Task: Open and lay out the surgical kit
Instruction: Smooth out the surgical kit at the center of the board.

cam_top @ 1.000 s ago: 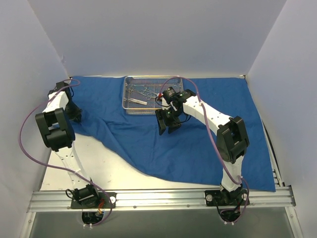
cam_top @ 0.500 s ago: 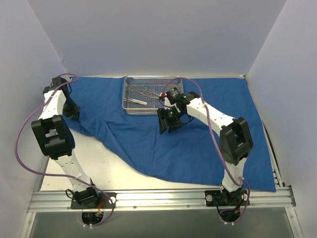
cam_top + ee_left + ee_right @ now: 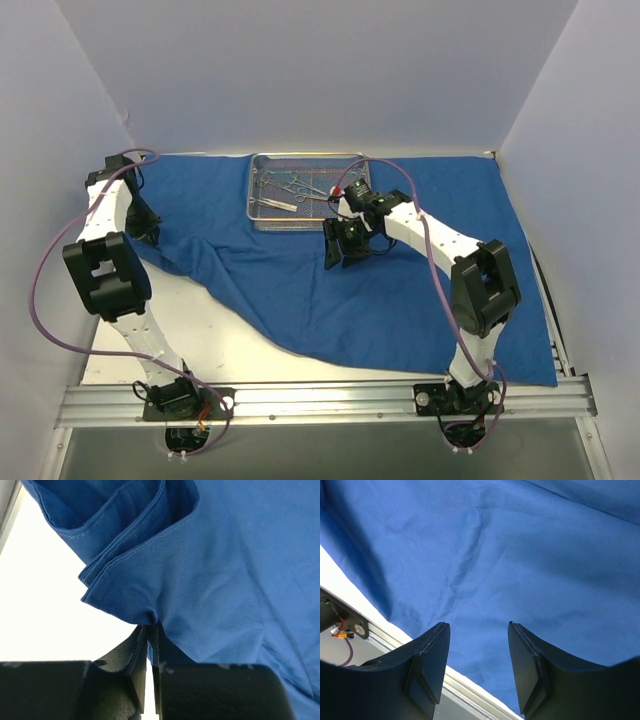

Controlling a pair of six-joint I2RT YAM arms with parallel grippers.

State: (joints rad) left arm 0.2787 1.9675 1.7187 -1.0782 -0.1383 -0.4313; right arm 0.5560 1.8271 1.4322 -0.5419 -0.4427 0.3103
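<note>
One blue cloth. One wire tray. Inside it, thin steel tools: at least three, too small and tangled for an exact count. Two arms: left arm and right arm. Two grippers, two fingers each: left gripper and right gripper. Two purple cables, one per arm. One metal rail. One table.

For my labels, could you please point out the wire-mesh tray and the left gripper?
wire-mesh tray point(image 3: 252, 195): top external view, its left rim.
left gripper point(image 3: 150, 632): left wrist view, between fingertips pinching the blue cloth wrap point(image 3: 240, 555).
</note>
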